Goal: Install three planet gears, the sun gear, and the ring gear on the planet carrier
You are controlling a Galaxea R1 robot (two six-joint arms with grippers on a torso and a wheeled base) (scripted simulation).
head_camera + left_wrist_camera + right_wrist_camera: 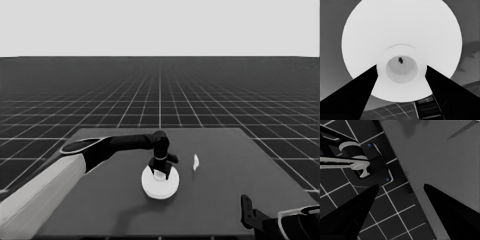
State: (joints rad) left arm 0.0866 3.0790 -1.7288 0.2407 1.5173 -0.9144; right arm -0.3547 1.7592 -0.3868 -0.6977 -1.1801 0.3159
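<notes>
Where the left gripper (401, 71) comes down over the middle of the table (220, 200), its two pointed black fingers (357, 95) stand spread to either side of a raised round hub at the centre of the larger round part (402, 27); whether they press on that hub or only flank it cannot be told. Seen from the left wrist, the hub is a smooth pale collar around a shallow cup with a small dark speck in its floor, and the disc around it is plain, flat and white, with no writing or marks on it. From the head view, the same disc (160, 184) lies flat near the tabletop's centre, slightly toward the near edge, thick-rimmed and round. A thin white piece (196, 161) lies apart from it, a short way to the right. No gears show anywhere. The right gripper (400, 192) is parked off the near right corner, fingers apart and empty.
</notes>
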